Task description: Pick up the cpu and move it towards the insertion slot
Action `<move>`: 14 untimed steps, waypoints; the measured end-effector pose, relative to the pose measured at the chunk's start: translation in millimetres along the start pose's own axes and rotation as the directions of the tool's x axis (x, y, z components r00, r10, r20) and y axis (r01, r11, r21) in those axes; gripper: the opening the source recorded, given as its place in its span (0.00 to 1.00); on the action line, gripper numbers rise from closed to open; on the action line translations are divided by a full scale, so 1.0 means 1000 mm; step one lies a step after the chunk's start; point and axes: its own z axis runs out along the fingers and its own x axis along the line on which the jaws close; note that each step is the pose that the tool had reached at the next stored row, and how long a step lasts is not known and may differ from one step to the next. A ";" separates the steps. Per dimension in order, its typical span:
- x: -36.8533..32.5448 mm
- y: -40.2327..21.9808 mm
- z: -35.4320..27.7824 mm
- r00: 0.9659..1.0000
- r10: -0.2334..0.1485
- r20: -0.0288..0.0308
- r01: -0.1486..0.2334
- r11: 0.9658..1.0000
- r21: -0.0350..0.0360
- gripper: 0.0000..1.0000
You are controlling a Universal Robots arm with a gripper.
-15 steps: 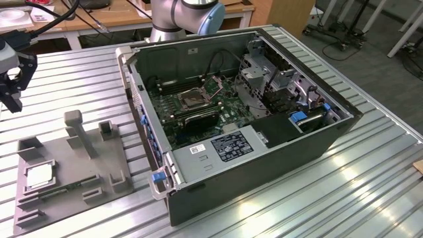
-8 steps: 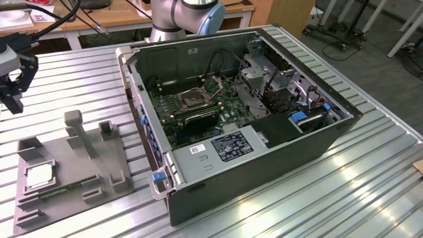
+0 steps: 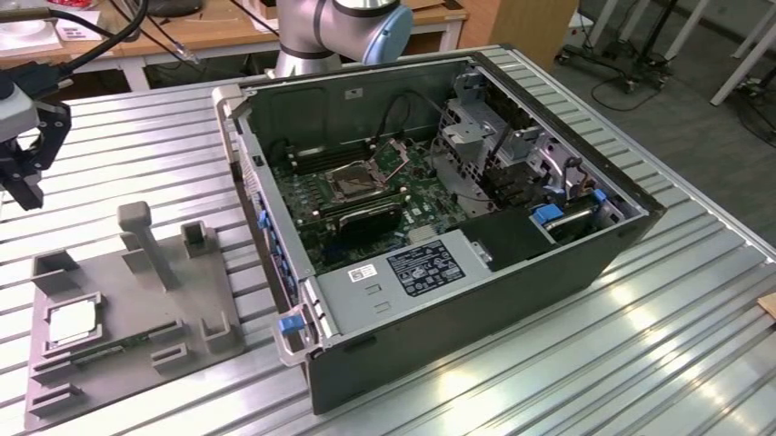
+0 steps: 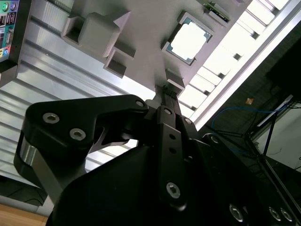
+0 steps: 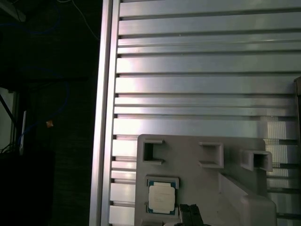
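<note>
- One hand hangs above the bench, near the grey tray. In the second wrist view its fingers lie pressed together and narrow, with nothing between them.
- Near the fingertips in both wrist views, the cpu lies flat in its square pocket of the tray, silvery top up, untouched.
- Just beside that pocket a green memory stick lies in the tray; a descent that drifts could land on it instead.
- With the fingers this narrow, I judge that a straight descent would press on the chip's lid rather than straddle it, and might tilt or scrape it.
- Farthest off, the insertion slot sits deep in the open computer case, well apart from the tray. The case wall stands between them, so a low carry could clip it.
</note>
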 end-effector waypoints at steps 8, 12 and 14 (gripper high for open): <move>0.0001 -0.0001 0.0013 1.000 0.000 0.000 0.000 1.000 0.000 0.10; 0.0010 -0.0001 0.0030 1.000 0.000 0.001 0.000 1.000 0.000 0.10; 0.0020 -0.0001 0.0040 1.000 0.000 0.002 0.000 1.000 0.000 0.10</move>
